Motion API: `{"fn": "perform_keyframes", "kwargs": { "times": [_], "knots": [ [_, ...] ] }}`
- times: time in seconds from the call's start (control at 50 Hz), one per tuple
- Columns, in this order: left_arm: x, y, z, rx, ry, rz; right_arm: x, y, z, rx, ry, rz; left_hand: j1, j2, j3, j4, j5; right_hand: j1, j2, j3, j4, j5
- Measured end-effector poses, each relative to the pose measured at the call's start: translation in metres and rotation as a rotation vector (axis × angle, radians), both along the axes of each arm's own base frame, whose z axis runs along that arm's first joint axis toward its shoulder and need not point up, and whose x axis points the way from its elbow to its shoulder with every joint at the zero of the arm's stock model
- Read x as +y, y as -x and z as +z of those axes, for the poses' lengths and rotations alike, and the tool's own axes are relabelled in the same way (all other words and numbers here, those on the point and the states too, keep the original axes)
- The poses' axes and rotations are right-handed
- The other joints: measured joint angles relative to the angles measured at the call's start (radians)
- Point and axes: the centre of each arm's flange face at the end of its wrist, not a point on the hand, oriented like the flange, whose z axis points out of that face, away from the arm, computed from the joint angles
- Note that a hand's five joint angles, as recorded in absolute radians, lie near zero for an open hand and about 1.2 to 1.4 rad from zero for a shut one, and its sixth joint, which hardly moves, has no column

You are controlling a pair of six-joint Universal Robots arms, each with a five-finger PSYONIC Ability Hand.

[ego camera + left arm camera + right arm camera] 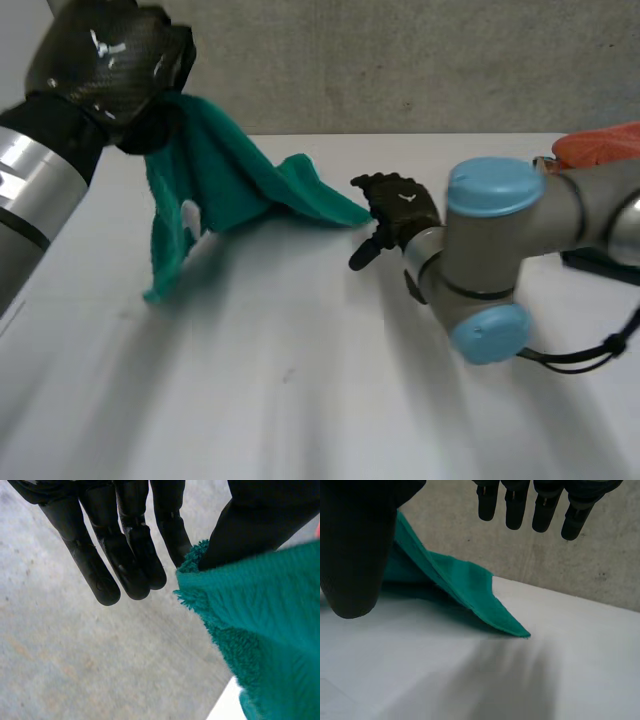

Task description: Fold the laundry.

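Note:
A teal towel (225, 180) hangs from my raised left hand (110, 60) at the table's far left. Its lower folds and one corner rest on the white table (300, 380). In the left wrist view the towel's fluffy edge (265, 620) is pinched between the thumb and a finger, while the other fingers (125, 545) stay straight. My right hand (400, 210) hovers low at the towel's right corner, fingers straight and apart, holding nothing. In the right wrist view that corner (465, 587) lies flat on the table beyond the thumb (355, 555), below the fingertips (515, 505).
An orange-red cloth (600, 145) lies at the back right, behind my right arm. A grey wall (400, 60) runs along the table's far edge. Bare white tabletop stretches across the front.

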Motion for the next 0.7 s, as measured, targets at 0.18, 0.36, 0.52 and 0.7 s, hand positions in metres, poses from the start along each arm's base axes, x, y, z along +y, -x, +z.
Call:
{"fn": "perform_keyframes", "kwargs": {
  "times": [0.18, 0.36, 0.52, 0.7],
  "knots": [
    [0.040, 0.003, 0.041, 0.040, 0.047, -0.052, 0.004, -0.035, -0.043, -0.026, -0.047, -0.055, 0.000, 0.000, 0.000, 0.000, 0.000, 0.078, 0.087, 0.088, 0.083, 0.086],
    [0.043, -0.008, 0.053, 0.083, 0.057, -0.001, -0.014, -0.017, -0.046, -0.033, -0.106, -0.126, 0.000, 0.000, 0.000, 0.000, 0.000, 0.910, 0.967, 0.975, 0.979, 0.942],
    [0.011, -0.034, 0.032, 0.056, -0.011, 0.096, -0.034, 0.054, 0.071, 0.136, 0.170, -0.132, 0.000, 0.000, 0.000, 0.000, 0.000, 0.910, 0.967, 0.976, 0.982, 0.942],
    [-0.021, -0.059, -0.023, -0.008, -0.231, 0.116, -0.004, 0.113, 0.163, 0.511, 0.495, -0.066, 0.000, 0.000, 0.000, 0.000, 0.000, 0.910, 0.967, 0.976, 0.982, 0.942]
  ]
}}
